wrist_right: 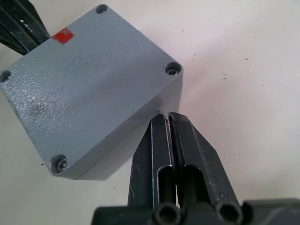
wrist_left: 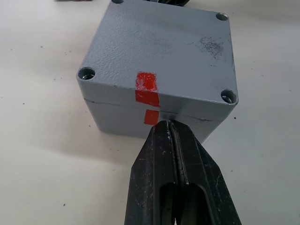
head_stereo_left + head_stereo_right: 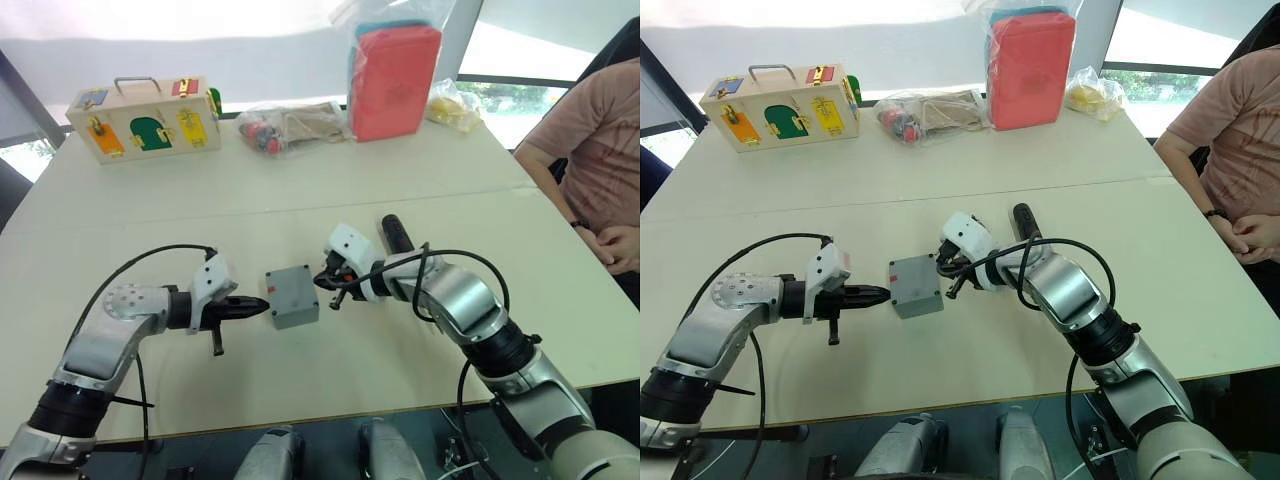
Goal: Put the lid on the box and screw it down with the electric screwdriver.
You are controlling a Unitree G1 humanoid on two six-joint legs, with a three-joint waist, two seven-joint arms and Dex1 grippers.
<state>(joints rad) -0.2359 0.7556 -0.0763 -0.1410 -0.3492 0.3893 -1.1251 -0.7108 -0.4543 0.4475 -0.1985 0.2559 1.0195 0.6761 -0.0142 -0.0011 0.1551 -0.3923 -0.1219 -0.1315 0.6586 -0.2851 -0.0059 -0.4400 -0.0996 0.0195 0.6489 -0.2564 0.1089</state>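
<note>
The grey box (image 3: 292, 297) stands in the middle of the table with the lid (image 2: 159, 47) seated flush on top; red marks line up across the seam on its left side. Screw heads sit in two adjacent corner holes in the right wrist view. My left gripper (image 3: 262, 307) is shut, its tip touching the box's left wall just below the red mark. From the other side my right gripper (image 3: 322, 282) is shut too, tip against the box's right wall (image 1: 140, 136). The electric screwdriver (image 3: 393, 235) lies on the table just behind my right wrist.
A wooden box with coloured latches (image 3: 145, 118) stands at the far left. A clear bag of small parts (image 3: 290, 127), a red pouch (image 3: 395, 80) and a yellow bag (image 3: 452, 105) line the far edge. A person (image 3: 600, 150) sits at the right side.
</note>
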